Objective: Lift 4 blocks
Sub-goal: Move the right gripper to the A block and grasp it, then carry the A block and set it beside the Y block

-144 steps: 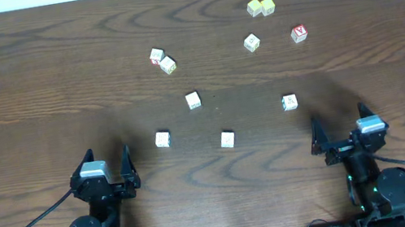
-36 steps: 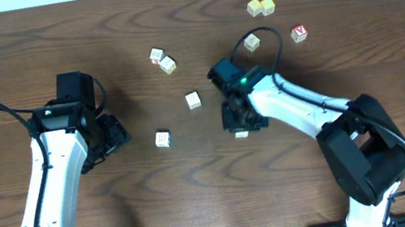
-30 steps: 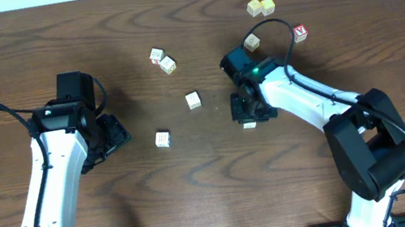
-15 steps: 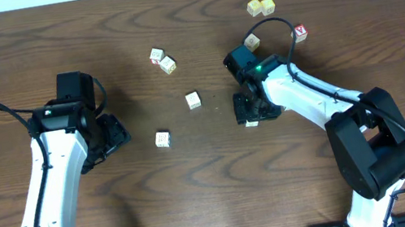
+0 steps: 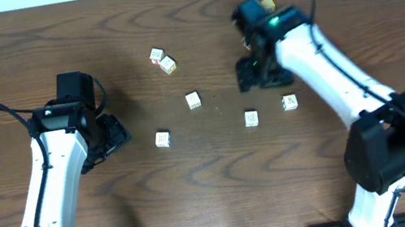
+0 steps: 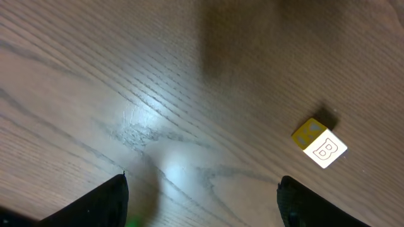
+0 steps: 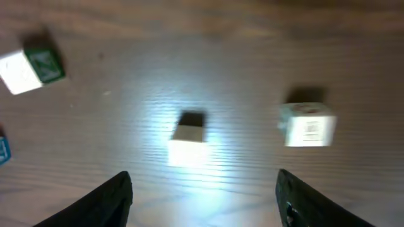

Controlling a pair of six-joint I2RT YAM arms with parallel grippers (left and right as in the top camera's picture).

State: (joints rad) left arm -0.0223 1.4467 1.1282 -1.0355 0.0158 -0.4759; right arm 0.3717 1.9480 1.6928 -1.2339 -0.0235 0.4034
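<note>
The right gripper (image 7: pixel 203 188) hangs over the table (image 5: pixel 27 52) with its jaws spread and nothing between them. The first block (image 7: pixel 188 130) lies ahead of the gap, and a second block (image 7: pixel 307 125) sits beyond one finger. The left gripper (image 6: pixel 202 192) is equally wide and empty, with the B block (image 6: pixel 319 144) lying ahead of one finger, apart from it. The fourth block (image 5: pixel 194 100) rests between both grippers, clear of each
</note>
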